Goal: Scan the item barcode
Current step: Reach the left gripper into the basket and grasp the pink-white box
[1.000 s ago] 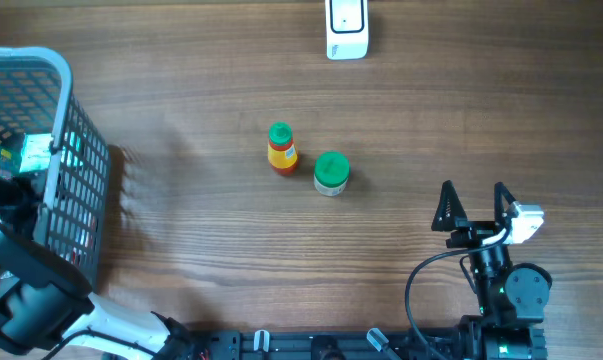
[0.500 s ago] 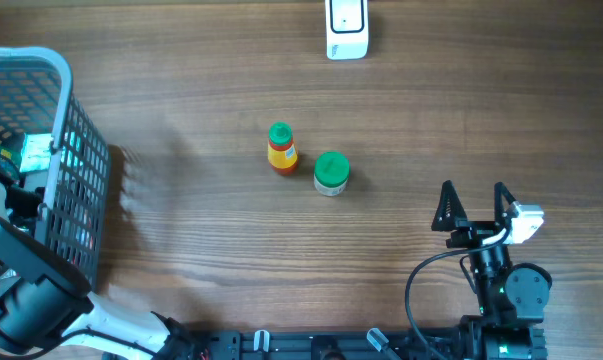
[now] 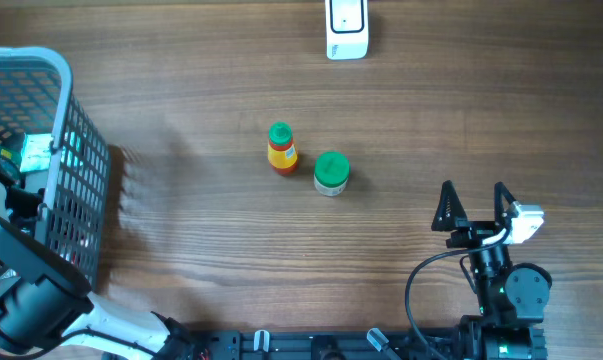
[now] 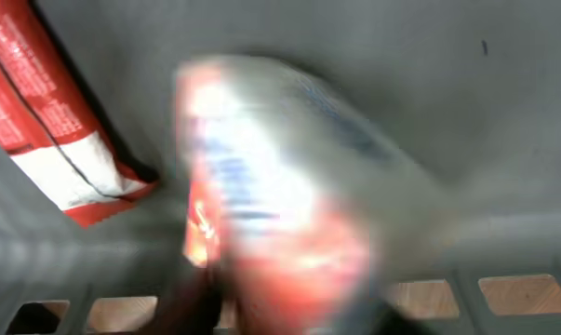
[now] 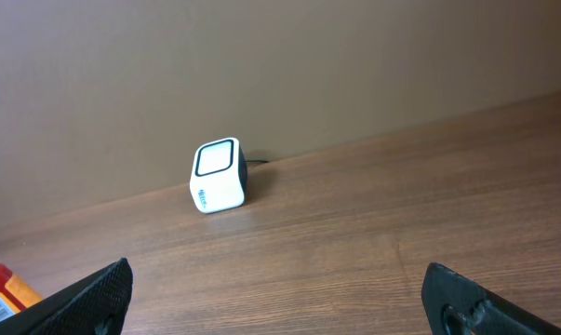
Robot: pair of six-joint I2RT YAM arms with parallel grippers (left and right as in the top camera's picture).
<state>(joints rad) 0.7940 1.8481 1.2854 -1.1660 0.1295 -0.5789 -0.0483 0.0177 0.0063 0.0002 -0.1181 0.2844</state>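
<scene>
Two grippers, right gripper (image 3: 473,205) spread wide above table (image 3: 231,250), left gripper (image 3: 6,185) down in basket (image 3: 66,100), blurred red-white packet (image 4: 280,223) close before its camera; whether it pinches cannot be told

My right arm (image 3: 509,292) is matte black (a green speck on its round joint), ending in 2 pointed, triangular fingers (image 3: 446,207) with a small white block (image 3: 527,222) beside them. 1 black cable (image 3: 417,285) loops off it. My left arm (image 3: 21,292) is black with a white link (image 3: 111,318).
</scene>
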